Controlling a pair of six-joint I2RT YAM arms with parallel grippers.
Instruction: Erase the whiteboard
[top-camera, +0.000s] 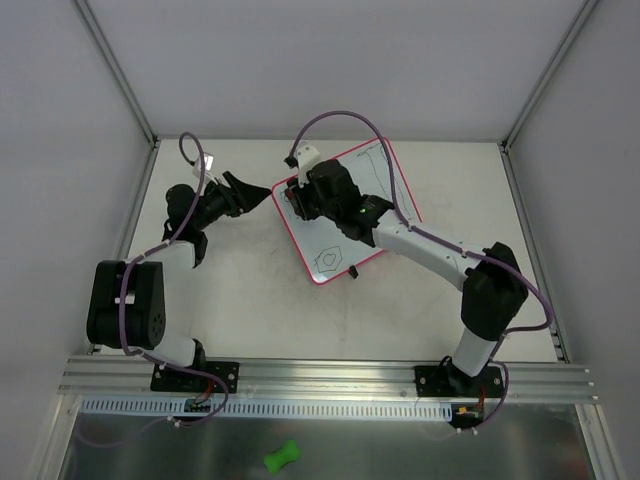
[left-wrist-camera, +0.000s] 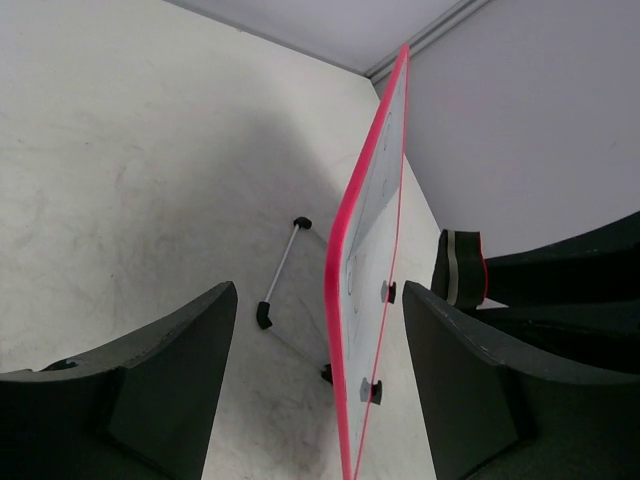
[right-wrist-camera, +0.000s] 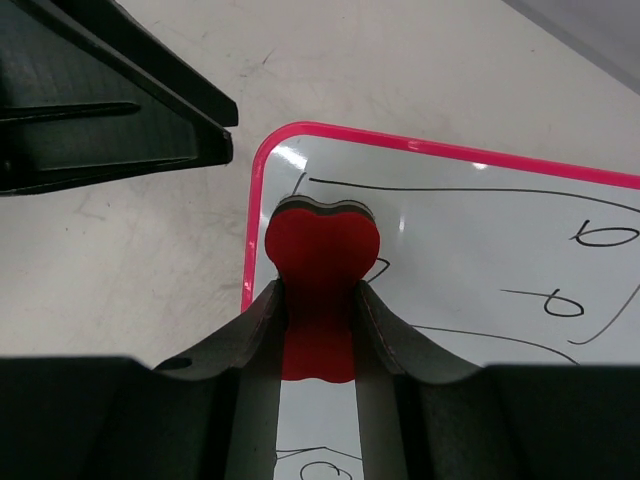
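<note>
Right jaws pinch a red eraser (right-wrist-camera: 322, 250), its head just ahead of them at the pink-framed corner of the whiteboard (right-wrist-camera: 450, 250). Left jaws are spread, the whiteboard's tilted edge standing between them above the desk (left-wrist-camera: 120, 150).

- A robotics lab test cell: plain pale grey panel walls (top-camera: 300, 60) close in the far, left and right sides.
- Bare aluminium frame posts (top-camera: 115, 70) run up the far corners.
- A slotted aluminium rail (top-camera: 330, 378) along the near edge of the matte white table (top-camera: 250, 320) carries the black-and-white left robot arm (top-camera: 125, 300) and right robot arm (top-camera: 440, 250).
- Both arms trail loose purple cables (top-camera: 345, 112).
</note>
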